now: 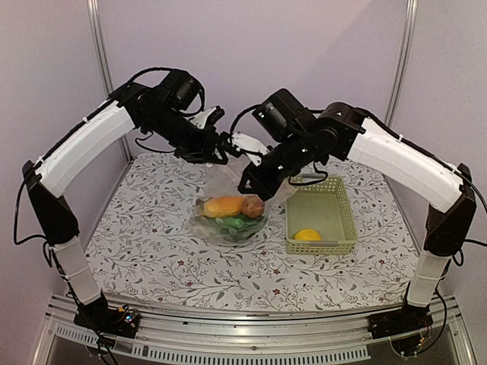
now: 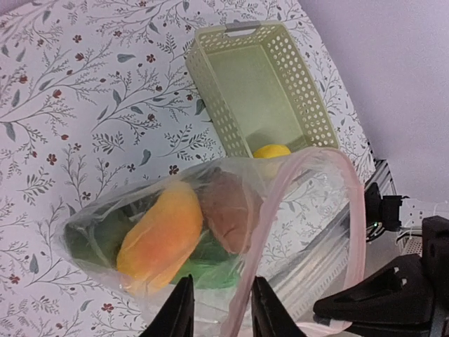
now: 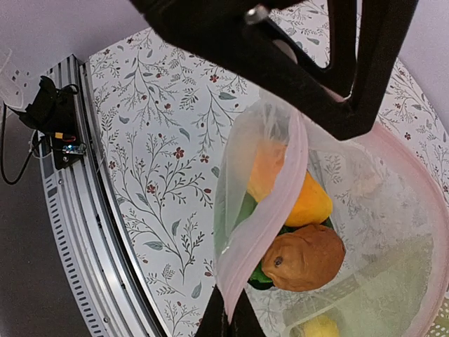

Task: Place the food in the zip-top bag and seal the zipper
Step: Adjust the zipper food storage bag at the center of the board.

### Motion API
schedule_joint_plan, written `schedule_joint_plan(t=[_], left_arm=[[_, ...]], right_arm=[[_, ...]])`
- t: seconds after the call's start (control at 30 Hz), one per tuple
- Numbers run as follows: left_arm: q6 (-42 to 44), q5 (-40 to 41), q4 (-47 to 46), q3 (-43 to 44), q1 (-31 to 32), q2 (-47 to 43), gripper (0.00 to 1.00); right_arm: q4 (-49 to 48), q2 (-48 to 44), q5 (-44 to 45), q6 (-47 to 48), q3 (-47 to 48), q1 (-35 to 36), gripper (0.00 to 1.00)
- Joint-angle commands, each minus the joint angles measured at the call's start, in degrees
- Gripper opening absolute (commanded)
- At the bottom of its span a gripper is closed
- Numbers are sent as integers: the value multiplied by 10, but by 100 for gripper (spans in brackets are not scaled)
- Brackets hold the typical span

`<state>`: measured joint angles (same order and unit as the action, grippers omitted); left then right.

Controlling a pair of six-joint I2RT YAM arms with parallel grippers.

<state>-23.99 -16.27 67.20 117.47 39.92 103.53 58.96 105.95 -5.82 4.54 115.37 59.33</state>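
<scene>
Currently: my right gripper [image 3: 226,319] clamped fully on zipper [image 3: 270,210], pink strip pinched between fingertips. My left gripper [image 2: 223,312] jaws part-open, same strip running through gap, no squeeze visible. Zip-top bag [image 1: 228,217] lifted at mouth, mouth gaping, belly hanging above table [image 1: 152,251] just left of basket [image 1: 348,217]. Inside bag: orange-yellow oval [image 1: 223,205], brown potato [image 1: 253,205], green pieces [image 1: 240,224] underneath. Lemon [image 1: 307,234] lies in basket, outside bag.

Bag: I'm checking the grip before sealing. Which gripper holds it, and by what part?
The right gripper pinches the bag by its pink zipper; the left gripper stands open around the same strip.
</scene>
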Motion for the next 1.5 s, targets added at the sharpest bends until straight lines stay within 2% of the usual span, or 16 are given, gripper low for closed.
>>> schedule_joint_plan(t=[0.0, 0.1, 0.2, 0.33, 0.6, 0.7, 0.87, 1.07, 1.23, 1.47], left_arm=[[8, 1, 20, 15, -1, -30, 25], [18, 16, 20, 13, 1, -33, 17], [25, 34, 20, 16, 1, -25, 15], [22, 18, 14, 25, 1, -6, 24], [22, -11, 5, 18, 4, -2, 32], [26, 5, 4, 16, 2, -5, 43], [24, 2, 3, 28, -4, -1, 44], [47, -60, -50, -24, -4, 0, 45], [58, -166, -130, -104, -1, -21, 46], [75, -219, -145, -165, 18, -48, 46]], right_arm=[[19, 6, 11, -8, 49, 5, 0], [26, 13, 10, -8, 59, 7, 0], [26, 12, -6, -6, 57, 9, 0], [25, 11, -27, 1, 53, 15, 2], [9, -6, -70, 21, 34, 26, 3], [3, -12, -77, 31, 24, 27, 3], [-1, -6, -51, 47, 34, 27, 3], [-8, -3, -111, 63, 53, 33, 8], [-11, -5, -137, 70, 46, 34, 8], [-10, -22, -146, 71, 13, 35, 8]])
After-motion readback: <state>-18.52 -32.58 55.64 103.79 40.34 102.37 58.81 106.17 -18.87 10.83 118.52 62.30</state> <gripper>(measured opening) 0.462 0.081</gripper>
